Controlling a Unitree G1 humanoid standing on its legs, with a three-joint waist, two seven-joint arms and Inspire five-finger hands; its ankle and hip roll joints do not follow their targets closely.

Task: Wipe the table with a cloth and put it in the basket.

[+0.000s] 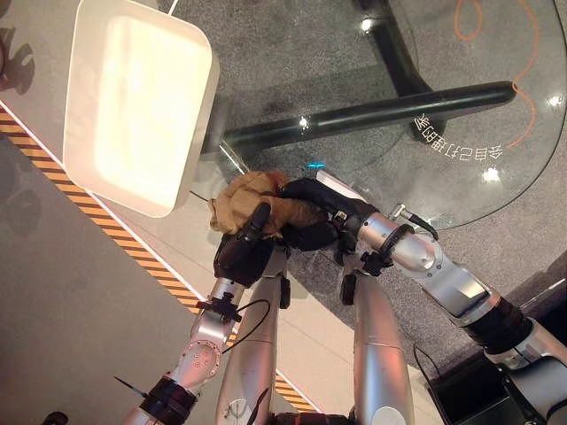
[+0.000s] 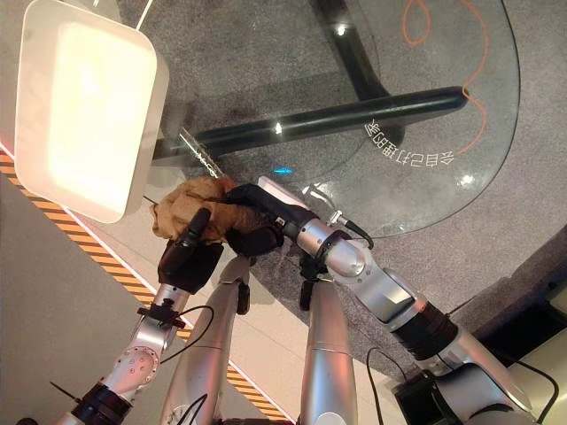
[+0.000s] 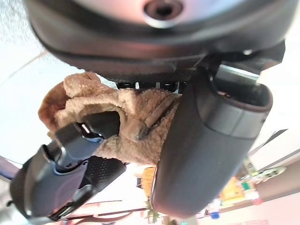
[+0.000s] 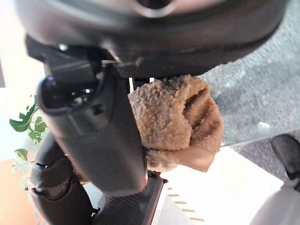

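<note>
**Left eye view: both hands on a bunched brown cloth at the desk's edge**

The left hand [image 1: 241, 252] comes up from the lower left with its dark fingers curled into the underside of the brown terry cloth [image 1: 250, 199]; in the left wrist view a finger [image 3: 101, 124] is tucked into a fold of the cloth [image 3: 136, 115], but this hand is not yet clamped on it. The right hand [image 1: 310, 197] reaches in from the lower right and lies over the cloth's other side, touching the left hand. Its wrist view shows the cloth [image 4: 180, 119] wadded against the palm beside the thumb [image 4: 101, 136], which suggests a grip, though the fingers are hidden behind the cloth.

The cloth is crumpled into a lump between the two hands, at the near rim of the round glass desk [image 1: 461, 190]. Just beyond it stands a white, rounded rectangular basket [image 1: 133, 102], its near corner close beside the cloth without touching. Under the glass a dark desk leg [image 1: 372, 113] runs across grey carpet [image 1: 283, 53]. A yellow-and-black striped tape line [image 1: 97, 221] crosses the floor to the left.
</note>
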